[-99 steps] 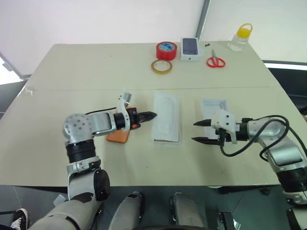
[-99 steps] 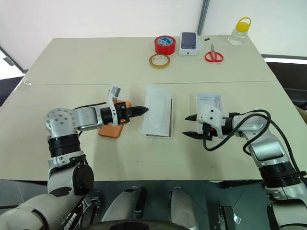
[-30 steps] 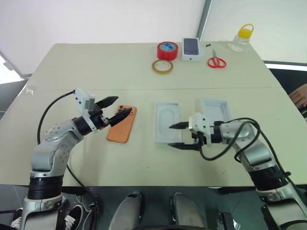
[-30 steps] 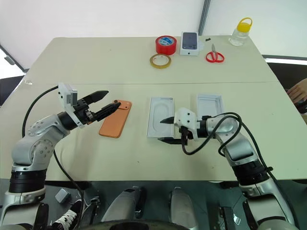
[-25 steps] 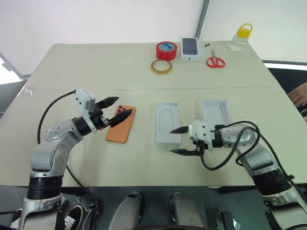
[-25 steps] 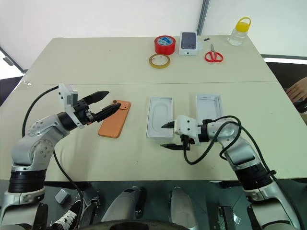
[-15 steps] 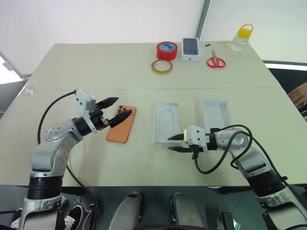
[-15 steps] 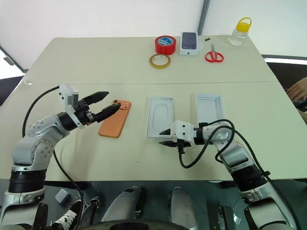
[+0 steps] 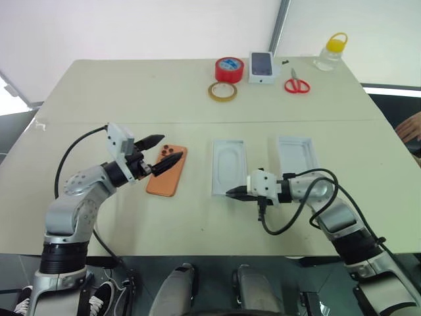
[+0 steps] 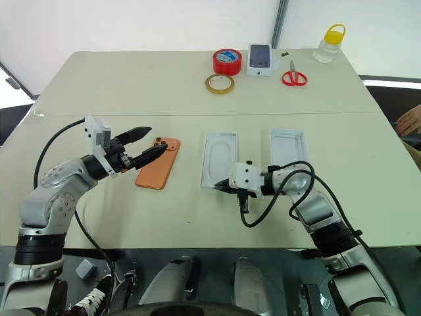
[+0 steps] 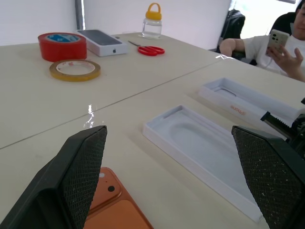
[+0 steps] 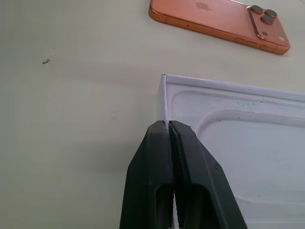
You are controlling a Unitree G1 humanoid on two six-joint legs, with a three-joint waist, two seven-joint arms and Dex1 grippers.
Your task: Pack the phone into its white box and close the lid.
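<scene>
The orange phone (image 9: 166, 172) lies flat on the table, lenses at its far end. My left gripper (image 9: 170, 147) hovers open well above the table, to the left of that lens end, touching nothing. The white box (image 9: 229, 168), a shallow tray with a moulded insert, lies to the right of the phone. My right gripper (image 9: 230, 193) is at the box's near end, and in the right wrist view its fingers (image 12: 152, 157) are shut on the thin near wall of the box (image 12: 248, 124). The lid (image 9: 297, 157) lies open side up, further right.
At the table's far edge are a red tape roll (image 9: 227, 69), a yellowish tape ring (image 9: 222, 91), a small white box with a phone picture (image 9: 261, 66), red scissors (image 9: 297, 85) and a yellow-capped bottle (image 9: 330, 52). A person's hand (image 9: 411, 125) shows at the right.
My right gripper moved left and down to the box's near end and went from half open to shut on its wall. The left gripper moved left and up, and went from nearly shut to wide open.
</scene>
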